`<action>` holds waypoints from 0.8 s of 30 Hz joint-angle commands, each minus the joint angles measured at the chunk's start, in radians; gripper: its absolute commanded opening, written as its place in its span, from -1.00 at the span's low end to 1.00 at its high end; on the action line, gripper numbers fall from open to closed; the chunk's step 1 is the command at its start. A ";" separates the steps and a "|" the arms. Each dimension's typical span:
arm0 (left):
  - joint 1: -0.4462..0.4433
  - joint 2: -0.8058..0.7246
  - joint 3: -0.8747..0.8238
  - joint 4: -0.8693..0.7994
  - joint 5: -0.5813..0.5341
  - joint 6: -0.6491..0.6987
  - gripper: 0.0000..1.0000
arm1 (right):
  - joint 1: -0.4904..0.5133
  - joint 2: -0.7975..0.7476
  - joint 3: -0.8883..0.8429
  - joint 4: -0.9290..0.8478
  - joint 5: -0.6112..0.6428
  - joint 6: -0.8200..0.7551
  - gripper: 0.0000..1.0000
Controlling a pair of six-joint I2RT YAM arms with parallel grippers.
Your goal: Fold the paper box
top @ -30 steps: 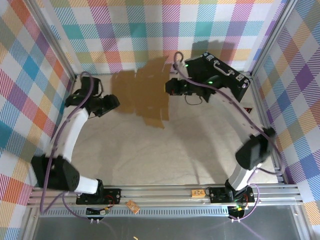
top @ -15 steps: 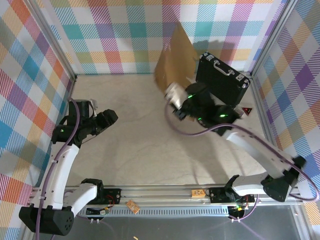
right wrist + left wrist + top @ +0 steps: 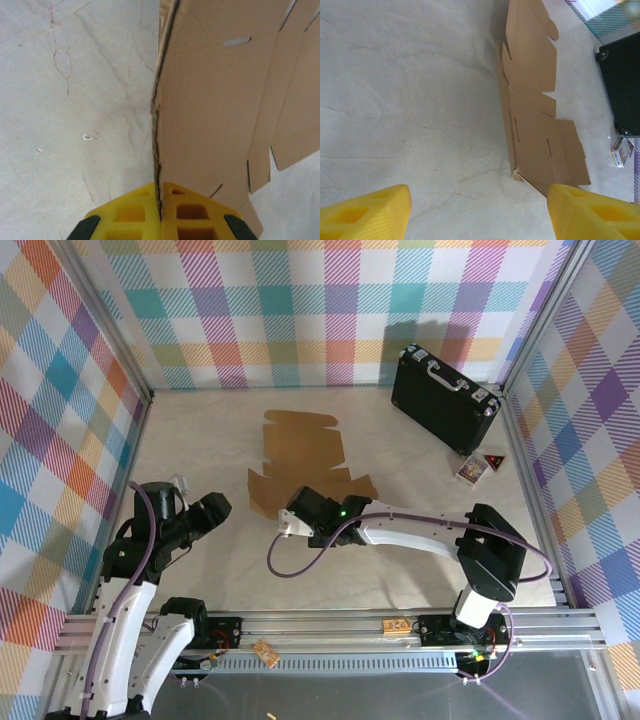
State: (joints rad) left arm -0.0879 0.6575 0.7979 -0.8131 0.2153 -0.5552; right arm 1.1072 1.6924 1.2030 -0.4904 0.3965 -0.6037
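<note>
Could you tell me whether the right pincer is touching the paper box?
Touching. The right wrist view shows the right pincer shut on the box, with the cardboard's edge pinched between its closed jaws.

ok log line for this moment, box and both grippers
box: brown corrugated cardboard sheet, unfolded on table | right gripper: shut on its near edge | left gripper: open, clear of it | fold: not started

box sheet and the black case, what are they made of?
box: plain brown cardboard, matte, likely corrugated; the right wrist view shows a thick, rough cut edge. case: black hard shell, maybe plastic or textured panel, with shiny trim and handle that look like metal.
</note>
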 commanded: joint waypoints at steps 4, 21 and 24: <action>0.008 -0.009 -0.078 0.021 0.043 -0.040 0.47 | 0.032 0.028 -0.019 0.011 -0.015 0.028 -0.66; -0.038 -0.019 -0.202 0.167 0.127 -0.088 0.45 | -0.262 -0.308 -0.203 0.075 -0.273 0.661 0.32; -0.091 0.024 -0.209 0.180 0.115 -0.090 0.41 | -0.375 -0.330 -0.235 0.016 -0.283 0.809 0.32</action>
State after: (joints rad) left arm -0.1383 0.6548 0.6044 -0.6689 0.3168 -0.6369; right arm 0.7948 1.3758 1.0126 -0.4183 0.1833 -0.0338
